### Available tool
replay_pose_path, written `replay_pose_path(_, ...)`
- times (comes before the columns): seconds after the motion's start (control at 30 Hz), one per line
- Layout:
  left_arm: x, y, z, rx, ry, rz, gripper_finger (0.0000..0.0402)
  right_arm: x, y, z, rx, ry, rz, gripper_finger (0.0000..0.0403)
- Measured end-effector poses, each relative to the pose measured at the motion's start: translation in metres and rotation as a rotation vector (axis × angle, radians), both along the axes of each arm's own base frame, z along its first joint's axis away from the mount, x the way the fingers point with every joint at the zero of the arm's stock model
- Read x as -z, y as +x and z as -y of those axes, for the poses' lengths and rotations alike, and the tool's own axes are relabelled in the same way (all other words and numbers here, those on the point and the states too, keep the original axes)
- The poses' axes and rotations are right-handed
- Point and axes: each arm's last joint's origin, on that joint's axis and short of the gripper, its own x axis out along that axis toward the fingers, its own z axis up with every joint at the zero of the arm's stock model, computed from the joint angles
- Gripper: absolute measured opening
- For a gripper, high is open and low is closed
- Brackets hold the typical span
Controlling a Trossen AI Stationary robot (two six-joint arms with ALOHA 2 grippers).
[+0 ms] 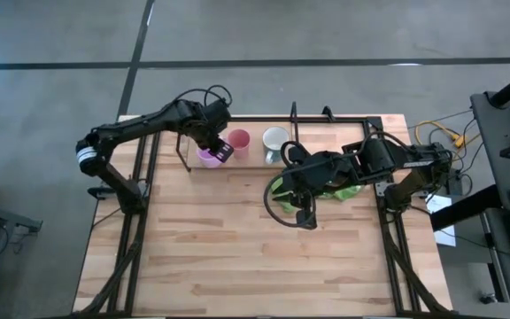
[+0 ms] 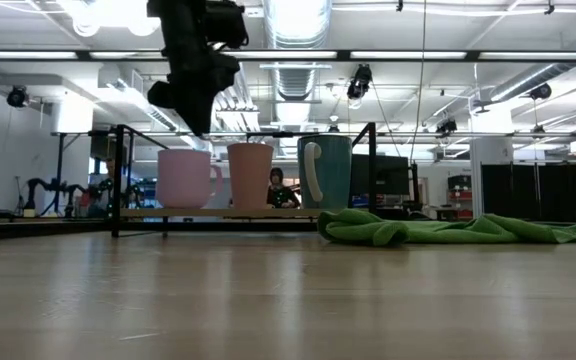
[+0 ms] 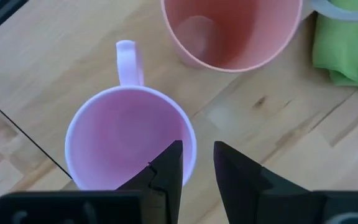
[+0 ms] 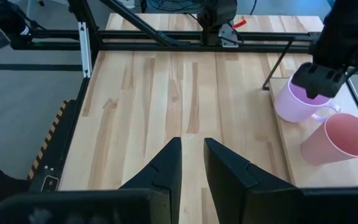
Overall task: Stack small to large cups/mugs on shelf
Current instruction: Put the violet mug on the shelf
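Three cups stand upright side by side on the shelf (image 1: pixel 251 160), a low wood board in a black rod frame: the lilac mug (image 3: pixel 126 134) with its handle, the red-pink cup (image 3: pixel 229 31) and the teal mug (image 1: pixel 275 139). My left gripper (image 3: pixel 197 165) hangs just above the lilac mug's rim. Its fingers are a narrow gap apart with nothing between them, and in the low view it (image 2: pixel 196 118) is clear of the mug (image 2: pixel 183 178). My right gripper (image 4: pixel 192 158) waits high over bare tabletop, near the green cloth, with a narrow gap and nothing held.
A crumpled green cloth (image 1: pixel 343 188) lies on the table to the right of the shelf, under the right arm. The shelf's black upright rods (image 2: pixel 118 180) stand around the cups. The near half of the wooden tabletop (image 1: pixel 237 257) is bare.
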Motion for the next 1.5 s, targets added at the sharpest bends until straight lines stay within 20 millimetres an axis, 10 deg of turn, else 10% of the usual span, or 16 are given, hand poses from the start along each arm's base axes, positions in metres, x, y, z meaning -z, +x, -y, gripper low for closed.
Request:
replay_pose_path(0.8,0.031,0.018,-0.009,0.054,-0.015,-0.125,0.0038,0.0,0.0,0.0,0.002,0.002,-0.006,0.0063)
replay_pose_path(1.5,0.029,-0.001,-0.003,0.504,0.042,-0.376,0.0001,0.0,-0.001,0.0,-0.001,-0.001,-0.006,0.0063)
